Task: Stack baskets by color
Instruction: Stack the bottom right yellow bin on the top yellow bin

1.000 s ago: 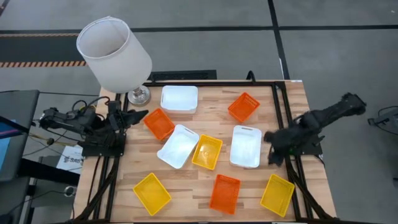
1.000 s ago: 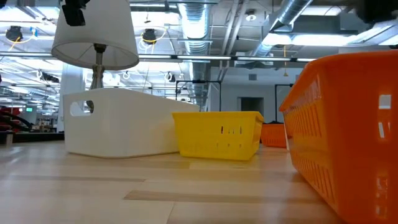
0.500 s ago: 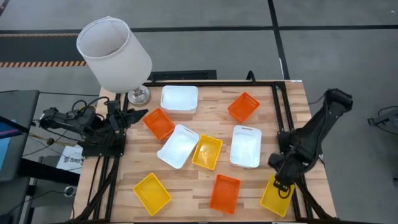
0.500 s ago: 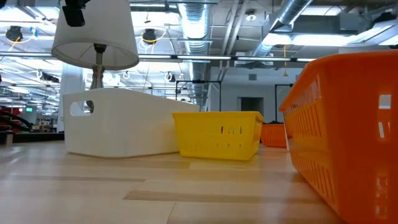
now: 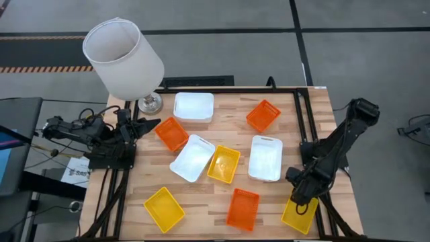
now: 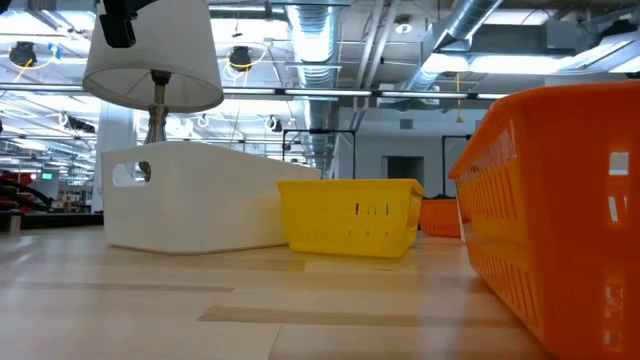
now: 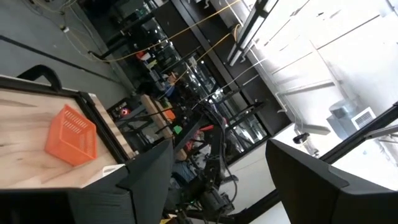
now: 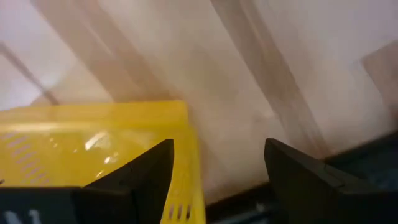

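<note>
The right gripper [image 5: 300, 199], fingers spread and holding nothing, hangs directly over the yellow basket [image 5: 299, 212] at the table's near right corner; a basket end wall sits between the fingers, the long axis running away toward the table's edge. The left gripper [image 5: 149, 124] waits well apart.

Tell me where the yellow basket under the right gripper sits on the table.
In the high view the yellow basket lies at the table's near right corner, right of an orange basket, with the open right gripper above its rim.
</note>
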Controlling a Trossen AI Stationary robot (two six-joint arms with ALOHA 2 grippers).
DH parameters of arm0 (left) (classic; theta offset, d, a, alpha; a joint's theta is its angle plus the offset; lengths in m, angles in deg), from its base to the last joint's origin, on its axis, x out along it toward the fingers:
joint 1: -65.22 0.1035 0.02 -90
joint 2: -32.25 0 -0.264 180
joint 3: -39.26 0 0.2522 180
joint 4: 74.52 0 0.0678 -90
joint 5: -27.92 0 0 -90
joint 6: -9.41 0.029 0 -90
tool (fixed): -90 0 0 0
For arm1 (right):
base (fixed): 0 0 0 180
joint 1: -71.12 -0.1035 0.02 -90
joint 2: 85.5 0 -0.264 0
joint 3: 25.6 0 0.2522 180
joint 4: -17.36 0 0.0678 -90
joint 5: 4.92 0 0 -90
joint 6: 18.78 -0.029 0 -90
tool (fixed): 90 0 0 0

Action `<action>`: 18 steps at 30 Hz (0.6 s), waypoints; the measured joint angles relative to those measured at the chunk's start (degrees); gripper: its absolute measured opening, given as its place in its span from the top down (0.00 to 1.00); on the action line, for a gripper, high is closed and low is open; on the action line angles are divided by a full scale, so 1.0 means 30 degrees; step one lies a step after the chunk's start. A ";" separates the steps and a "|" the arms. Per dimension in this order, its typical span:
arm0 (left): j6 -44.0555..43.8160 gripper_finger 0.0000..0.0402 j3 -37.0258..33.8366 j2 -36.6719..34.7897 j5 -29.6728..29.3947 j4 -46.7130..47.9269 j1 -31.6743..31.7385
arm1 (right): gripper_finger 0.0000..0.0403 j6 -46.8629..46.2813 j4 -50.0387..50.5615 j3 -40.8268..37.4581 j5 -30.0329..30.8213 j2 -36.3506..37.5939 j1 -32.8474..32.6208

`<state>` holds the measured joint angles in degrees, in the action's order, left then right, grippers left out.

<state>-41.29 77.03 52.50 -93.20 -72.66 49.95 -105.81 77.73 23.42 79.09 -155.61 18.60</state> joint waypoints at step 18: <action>-0.0184 0.39 0.0000 0.0000 -0.0251 0.0572 0.0000 | 0.98 0.1497 0.1058 0.1502 -0.0603 -0.0121 0.0281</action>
<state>-41.84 77.03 52.50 -93.96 -70.95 49.95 -101.32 80.90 27.92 77.28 -155.98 19.45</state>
